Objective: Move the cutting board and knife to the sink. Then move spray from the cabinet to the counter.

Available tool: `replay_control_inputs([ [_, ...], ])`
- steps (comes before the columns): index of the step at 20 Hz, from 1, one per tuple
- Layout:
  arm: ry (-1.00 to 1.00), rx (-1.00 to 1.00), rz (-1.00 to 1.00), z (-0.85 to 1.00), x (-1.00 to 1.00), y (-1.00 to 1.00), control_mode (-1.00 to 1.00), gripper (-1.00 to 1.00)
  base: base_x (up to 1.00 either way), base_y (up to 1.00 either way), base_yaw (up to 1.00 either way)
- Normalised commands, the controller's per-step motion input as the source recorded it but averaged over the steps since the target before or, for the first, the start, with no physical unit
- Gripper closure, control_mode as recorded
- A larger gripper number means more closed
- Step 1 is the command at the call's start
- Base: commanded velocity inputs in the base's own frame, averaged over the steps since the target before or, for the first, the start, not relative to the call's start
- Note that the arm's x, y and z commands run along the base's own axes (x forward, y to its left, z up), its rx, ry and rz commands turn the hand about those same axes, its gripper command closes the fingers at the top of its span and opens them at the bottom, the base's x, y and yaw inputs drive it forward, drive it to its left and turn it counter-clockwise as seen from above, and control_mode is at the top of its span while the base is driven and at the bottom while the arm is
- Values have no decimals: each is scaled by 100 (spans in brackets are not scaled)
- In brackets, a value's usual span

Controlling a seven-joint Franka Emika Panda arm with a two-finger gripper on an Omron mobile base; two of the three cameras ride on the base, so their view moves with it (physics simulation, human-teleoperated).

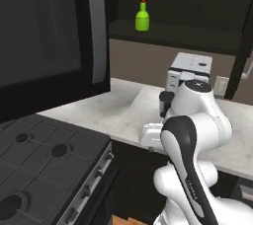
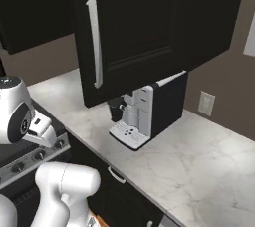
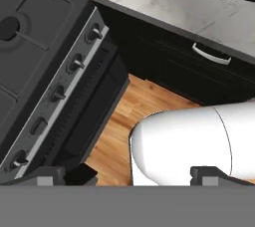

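One green spray (image 1: 142, 17) stands upright on the shelf of the open upper cabinet (image 1: 197, 31), well above the table (image 1: 113, 110) and off to the left of the coffee machine (image 1: 190, 73). Its long axis runs straight up, red top uppermost. Board, knife and sink lie outside these pictures, so I cannot say where they are; judging by the base facing the cabinet, the spray looks like the step in hand.

In the hand view the hand (image 3: 132, 176) points down toward the wood floor (image 3: 129, 116) in front of the stove (image 3: 45, 56), with its two dark fingertips (image 3: 47, 175) set far apart and nothing between them: wide open and empty. From it the spray lies high up and forward, so the coming move calls for a long lift and a turn of the wrist from downward to roughly level, so the jaws can come in from the side across the round body below the narrow neck.

In the right base view the cabinet door (image 2: 129, 32) hangs open over the table, and in the left base view the microwave (image 1: 49, 41) juts out to the left of the shelf; both could crowd the arm on its way up
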Motion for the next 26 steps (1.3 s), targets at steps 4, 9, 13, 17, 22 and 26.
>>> replay_control_inputs([
  [4,0,0,0,0,0,0,100,-100,48,-1,13],
  [9,0,0,0,0,0,0,100,-100,34,-1,14],
  [13,0,0,0,0,0,0,100,-100,37,0,11],
  [17,0,0,0,0,0,0,100,-100,49,0,7],
  [22,0,0,0,0,0,0,100,-100,47,0,2],
  [26,0,0,0,0,0,0,100,-100,47,0,1],
])
